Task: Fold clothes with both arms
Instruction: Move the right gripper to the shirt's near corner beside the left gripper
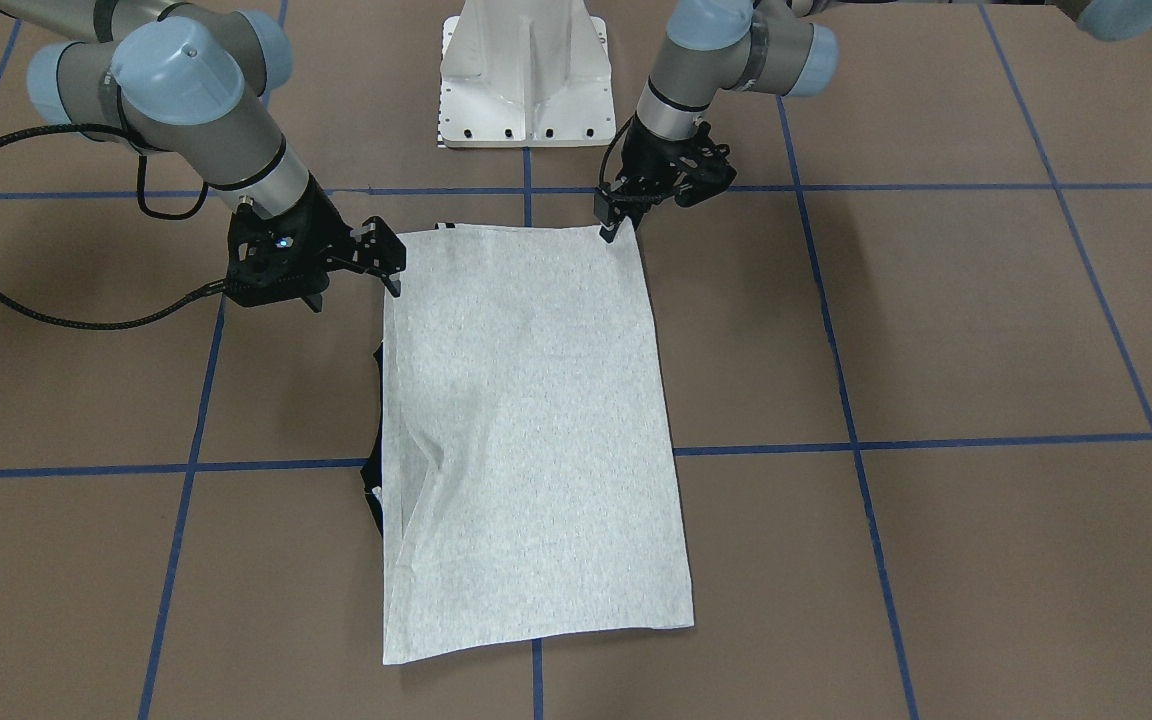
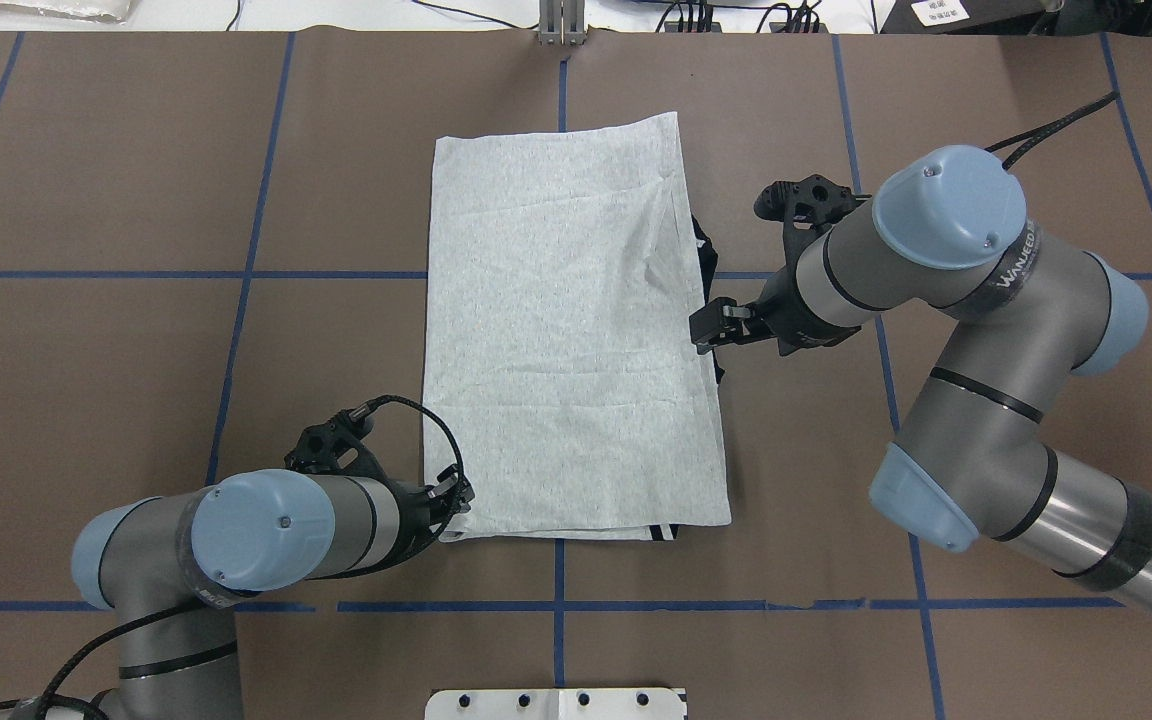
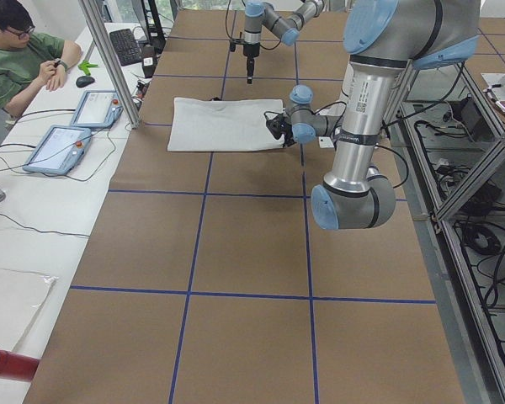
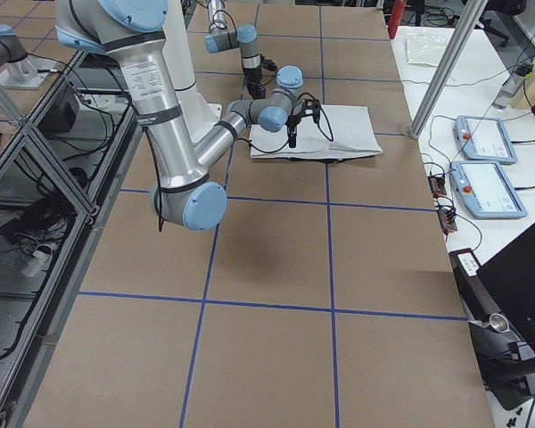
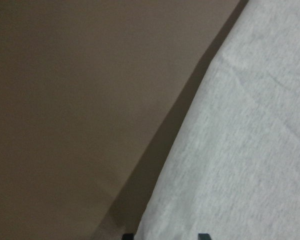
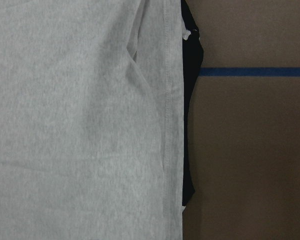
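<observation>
Grey T-shirt (image 2: pixel 566 330) lies mid-table (image 2: pixel 136 350), folded to a long rectangle with the cross-fold judged outstanding; left hand (image 2: pixel 456 503) at its near-left corner, half open and closing; right hand (image 2: pixel 711 328) apart beside its right edge.

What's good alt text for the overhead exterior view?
A light grey T-shirt, folded into a long rectangle, lies flat on a brown table marked with blue tape lines. The left gripper sits at its near-left corner; the right gripper is at the middle of its right edge, where black trim shows.
</observation>
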`<action>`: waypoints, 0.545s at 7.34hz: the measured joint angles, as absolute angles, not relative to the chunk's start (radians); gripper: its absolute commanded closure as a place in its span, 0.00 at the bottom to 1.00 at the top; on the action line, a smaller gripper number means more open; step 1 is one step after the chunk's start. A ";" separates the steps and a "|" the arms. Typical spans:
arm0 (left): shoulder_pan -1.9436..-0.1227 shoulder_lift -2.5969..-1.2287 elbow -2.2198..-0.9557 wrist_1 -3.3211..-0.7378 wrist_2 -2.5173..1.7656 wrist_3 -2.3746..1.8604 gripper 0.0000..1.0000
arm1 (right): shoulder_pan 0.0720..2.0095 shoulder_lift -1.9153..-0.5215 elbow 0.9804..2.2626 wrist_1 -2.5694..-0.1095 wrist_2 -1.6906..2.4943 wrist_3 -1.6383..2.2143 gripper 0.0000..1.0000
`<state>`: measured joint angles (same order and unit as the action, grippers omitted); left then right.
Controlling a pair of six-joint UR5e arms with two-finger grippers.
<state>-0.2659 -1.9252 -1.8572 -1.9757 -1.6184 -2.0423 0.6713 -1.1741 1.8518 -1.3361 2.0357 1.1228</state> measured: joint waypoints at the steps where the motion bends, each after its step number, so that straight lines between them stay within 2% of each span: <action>1: -0.266 -1.926 -1.854 -1.976 -1.619 -2.042 0.67 | 0.671 -1.174 1.852 -1.336 2.036 1.123 0.00; 4: -0.268 -1.928 -1.858 -1.976 -1.622 -2.040 0.96 | 0.671 -1.174 1.852 -1.336 2.035 1.123 0.00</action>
